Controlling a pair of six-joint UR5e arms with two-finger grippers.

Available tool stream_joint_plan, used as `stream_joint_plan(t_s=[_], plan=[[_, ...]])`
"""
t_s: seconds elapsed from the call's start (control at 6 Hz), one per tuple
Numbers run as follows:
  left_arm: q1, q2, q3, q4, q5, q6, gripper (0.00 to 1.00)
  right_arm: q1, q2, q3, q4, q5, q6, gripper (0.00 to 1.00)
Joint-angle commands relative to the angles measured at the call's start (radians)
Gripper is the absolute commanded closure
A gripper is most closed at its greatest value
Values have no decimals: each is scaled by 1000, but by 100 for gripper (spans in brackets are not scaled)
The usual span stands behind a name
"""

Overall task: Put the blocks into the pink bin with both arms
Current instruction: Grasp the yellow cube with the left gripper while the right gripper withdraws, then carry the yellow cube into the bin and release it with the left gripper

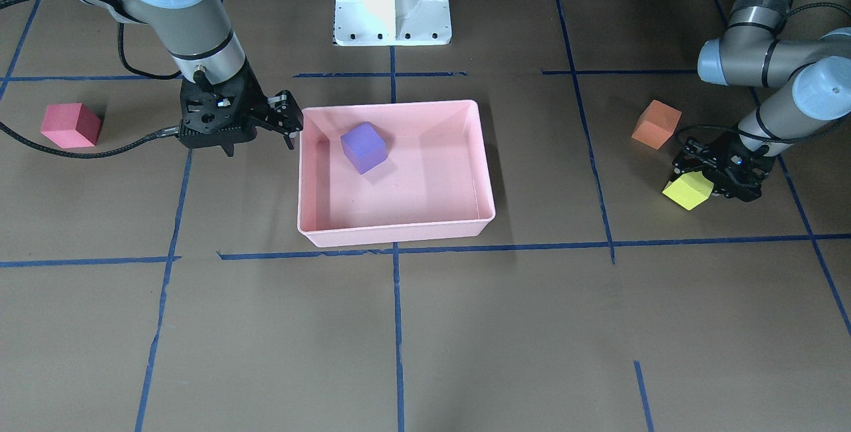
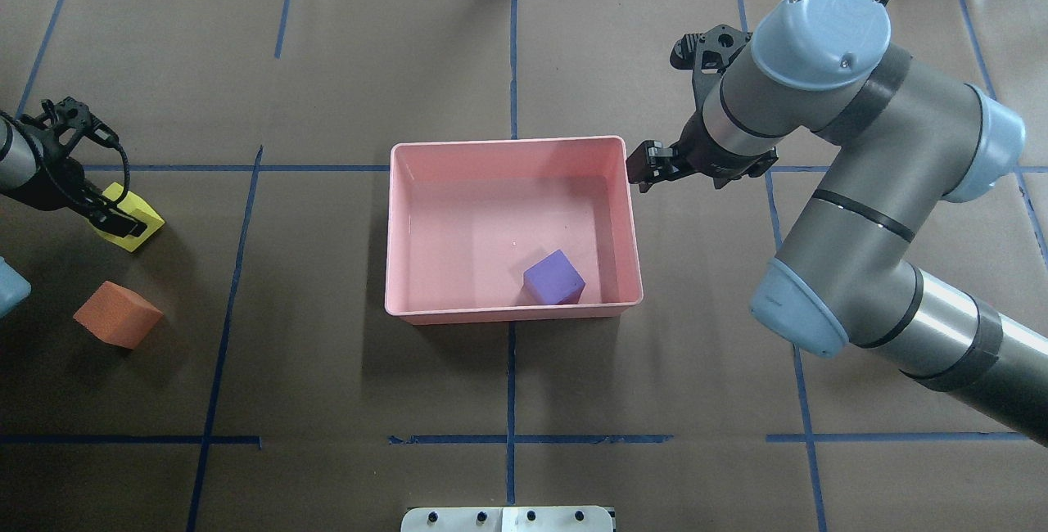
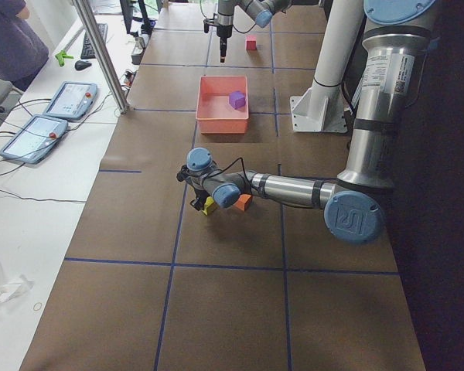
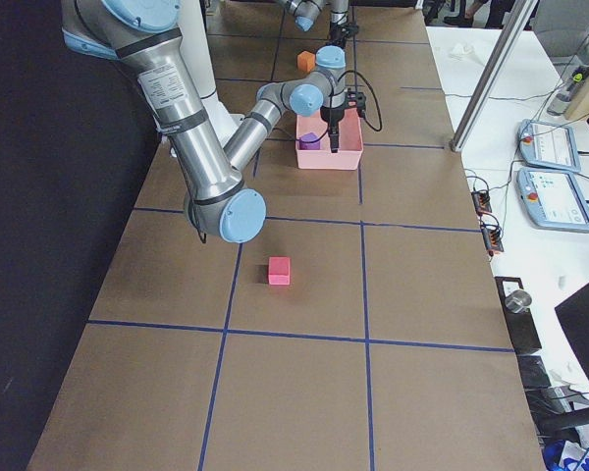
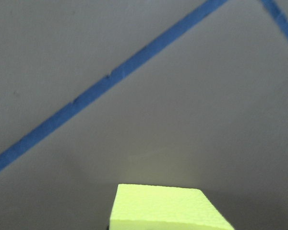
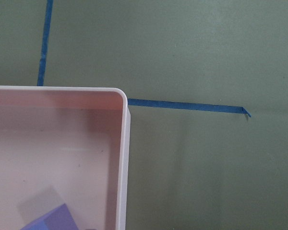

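Observation:
The pink bin (image 1: pixel 399 232) stands at the table's middle and holds the purple block (image 1: pixel 363 147), which also shows in the overhead view (image 2: pixel 554 277). My right gripper (image 1: pixel 287 123) hangs open and empty just outside the bin's corner (image 6: pixel 125 143). My left gripper (image 1: pixel 715 176) is low at the table, closing on the yellow-green block (image 1: pixel 688 191), which fills the bottom of the left wrist view (image 5: pixel 168 208). The orange block (image 1: pixel 656 124) lies on the table close beside it. The red-pink block (image 1: pixel 70 125) lies alone on the robot's right side, beyond the right arm.
The white pedestal base (image 1: pixel 392 0) stands behind the bin. Blue tape lines (image 1: pixel 396 325) grid the brown table. A metal pole (image 3: pixel 100 58) and tablets (image 3: pixel 69 99) are on the operators' side, where a person (image 3: pixel 11 39) stands.

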Motion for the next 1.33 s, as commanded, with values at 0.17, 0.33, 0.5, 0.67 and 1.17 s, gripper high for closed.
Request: stream_joint_plan(t_s=[0.17, 0.33, 0.5, 0.67, 1.17], plan=[[-1, -82, -142, 43, 5, -319, 62, 106, -121, 52, 3, 66, -217, 0], [1, -143, -208, 142, 8, -428, 62, 164, -219, 86, 8, 92, -353, 0], [2, -233, -276, 281, 10, -531, 61, 245, -328, 123, 14, 156, -503, 0], [39, -293, -358, 423, 48, -626, 60, 327, -443, 167, 14, 190, -660, 0], [385, -600, -329, 673, 381, -982, 37, 409, -798, 165, 329, 225, -768, 0]])
